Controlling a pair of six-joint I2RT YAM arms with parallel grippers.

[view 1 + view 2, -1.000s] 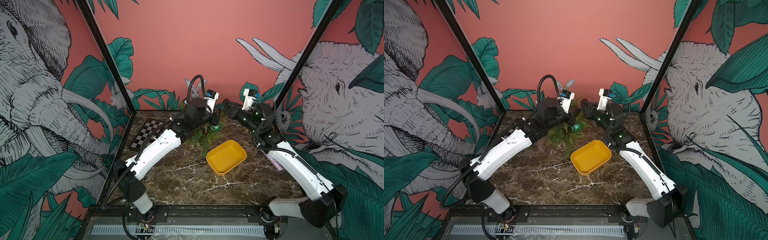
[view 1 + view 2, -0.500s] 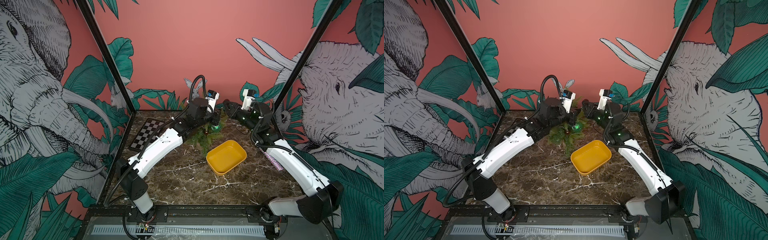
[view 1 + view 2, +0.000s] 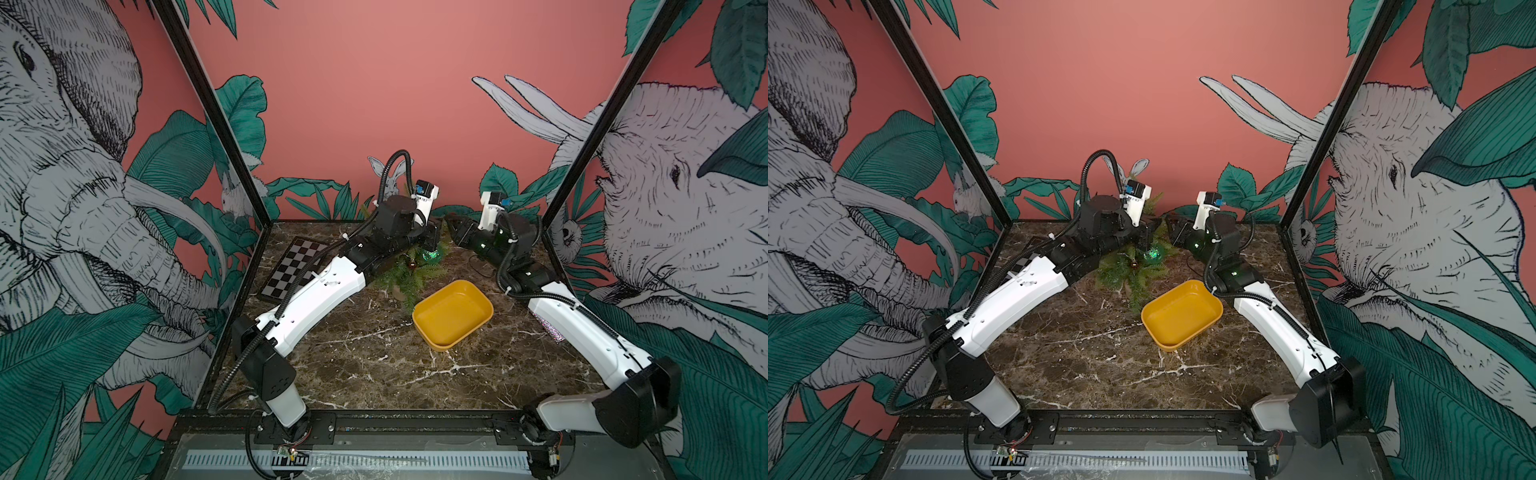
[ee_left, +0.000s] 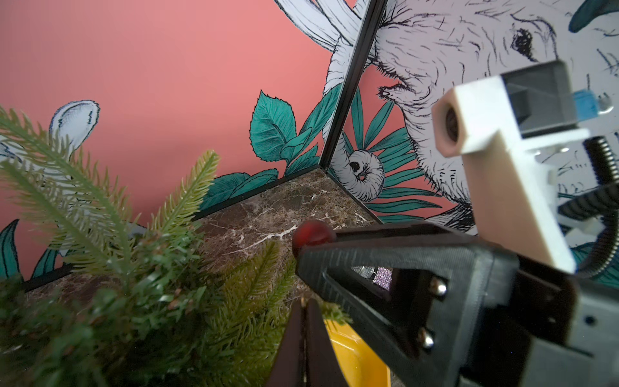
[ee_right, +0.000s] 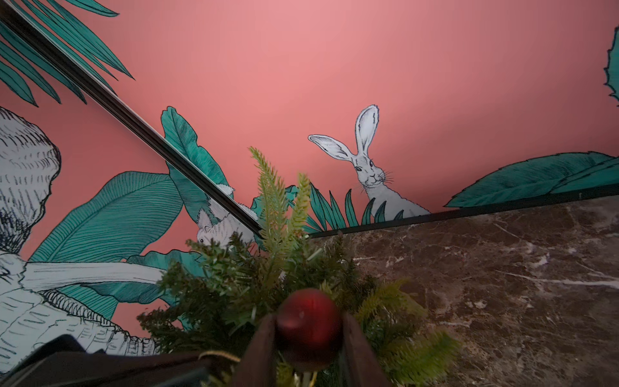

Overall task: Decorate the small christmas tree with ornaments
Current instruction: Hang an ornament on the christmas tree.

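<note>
The tree (image 3: 409, 276) stands at the back middle of the desk (image 3: 374, 365), near the rear wall, its long axis upright and its tip toward the ceiling. A green ball (image 3: 430, 254) sits in the upper branches on the side nearer the right arm. A second red ball (image 3: 411, 265) sits just beside it, lower among the needles.

The left arm runs on a diagonal from the front left corner to the back middle. Its forearm crosses over the tree's left side and its wrist bends down toward the crown. The left end effector (image 4: 304, 303) has its fingers all but together, with only a thin slit between them. Whether they pinch anything cannot be told.

The right arm runs along the right wall and folds at the back. Its end effector (image 5: 308, 316) points across toward the crown and is clamped on a red ball (image 5: 308, 335) right at the top branches. The two end effectors face each other closely over the tree.

A yellow tray (image 3: 440, 344) lies in front of the tree toward the right, its back corner just beside the lowest branches. A checkerboard (image 3: 291, 270) lies flat at the back left. The front half of the desk between the arms is bare marble.
</note>
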